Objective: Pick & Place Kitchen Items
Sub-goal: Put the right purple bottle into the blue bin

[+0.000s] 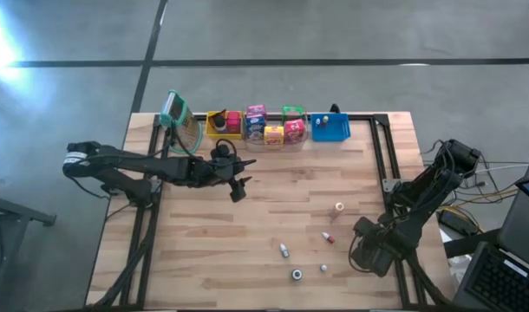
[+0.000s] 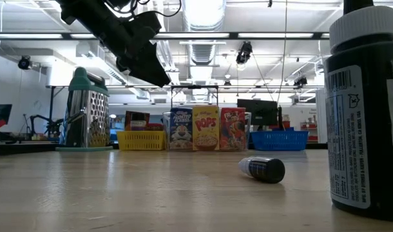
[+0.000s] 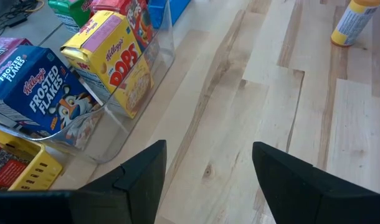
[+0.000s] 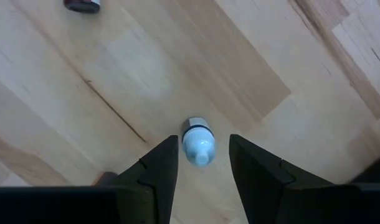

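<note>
Left gripper (image 1: 239,189) hangs above the desk (image 1: 273,217) just in front of the clear bin (image 3: 124,106), jaws wide, empty. The bin holds the Frosted Flakes box (image 3: 37,93) and Pops box (image 3: 118,65). Right gripper (image 4: 202,163), jaws partly open, hovers over a small white bottle (image 4: 196,144) lying on the desk, probably not touching it. Other small bottles (image 1: 284,250) lie scattered nearby.
</note>
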Available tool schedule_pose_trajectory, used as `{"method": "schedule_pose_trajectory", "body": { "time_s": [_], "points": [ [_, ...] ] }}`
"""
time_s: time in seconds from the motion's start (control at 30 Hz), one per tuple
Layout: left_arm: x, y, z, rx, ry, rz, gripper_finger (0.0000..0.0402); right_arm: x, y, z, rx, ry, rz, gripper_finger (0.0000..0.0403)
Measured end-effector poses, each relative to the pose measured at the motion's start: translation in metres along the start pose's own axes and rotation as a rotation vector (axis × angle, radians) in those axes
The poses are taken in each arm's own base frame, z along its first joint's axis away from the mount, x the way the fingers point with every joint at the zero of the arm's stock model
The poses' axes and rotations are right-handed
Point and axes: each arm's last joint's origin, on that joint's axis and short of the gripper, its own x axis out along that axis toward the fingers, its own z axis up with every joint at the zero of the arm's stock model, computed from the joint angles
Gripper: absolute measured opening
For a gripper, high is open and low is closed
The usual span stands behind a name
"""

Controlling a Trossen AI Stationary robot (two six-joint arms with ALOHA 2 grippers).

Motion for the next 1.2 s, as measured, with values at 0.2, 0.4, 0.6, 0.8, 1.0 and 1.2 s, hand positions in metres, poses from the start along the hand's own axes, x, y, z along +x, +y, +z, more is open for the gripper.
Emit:
{"method": "schedule_pose_trajectory", "body": {
  "time_s": [0.2,0.4,0.6,0.8,1.0,1.2],
  "points": [
    [0.0,0.0,0.0,0.0,0.0,0.0,0.0243,0.0,0.0,0.0,-0.005,0.0,0.005,0.0123],
    [0.0,0.0,0.0,0.0,0.0,0.0,0.0243,0.0,0.001,0.0,-0.028,0.001,0.016,0.0084],
    [0.0,0.0,0.0,0.0,0.0,0.0,0.0243,0.0,0.002,0.0,-0.037,-0.002,0.018,0.0051],
    [0.0,0.0,0.0,0.0,0.0,0.0,0.0243,-0.002,0.001,0.001,-0.071,0.001,0.024,0.0057],
    [0.0,0.0,0.0,0.0,0.0,0.0,0.0243,-0.012,-0.012,0.018,-0.092,-0.001,-0.016,0.0055],
    [0.0,0.0,0.0,0.0,0.0,0.0,0.0243,-0.028,-0.035,0.054,-0.09,-0.039,-0.053,0.0058]
  ]
}}
